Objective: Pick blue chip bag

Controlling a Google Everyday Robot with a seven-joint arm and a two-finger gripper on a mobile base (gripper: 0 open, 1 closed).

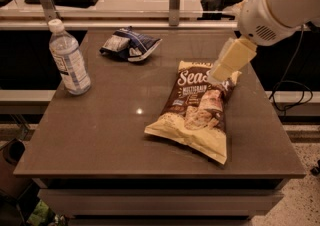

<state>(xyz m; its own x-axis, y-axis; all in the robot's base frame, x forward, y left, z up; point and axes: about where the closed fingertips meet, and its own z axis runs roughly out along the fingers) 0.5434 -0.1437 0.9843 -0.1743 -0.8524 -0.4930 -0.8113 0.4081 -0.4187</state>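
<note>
The fingers (231, 61) hang at the end of the white arm (280, 2), over the top edge of the large Sea Salt bag (196, 112); they are wide open, and nothing shows in their hold. The blue chip bag (130, 45) lies well apart to their left, farther back on the table (100, 135). Beyond it, farther left, stands a water bottle (69, 62).
</note>
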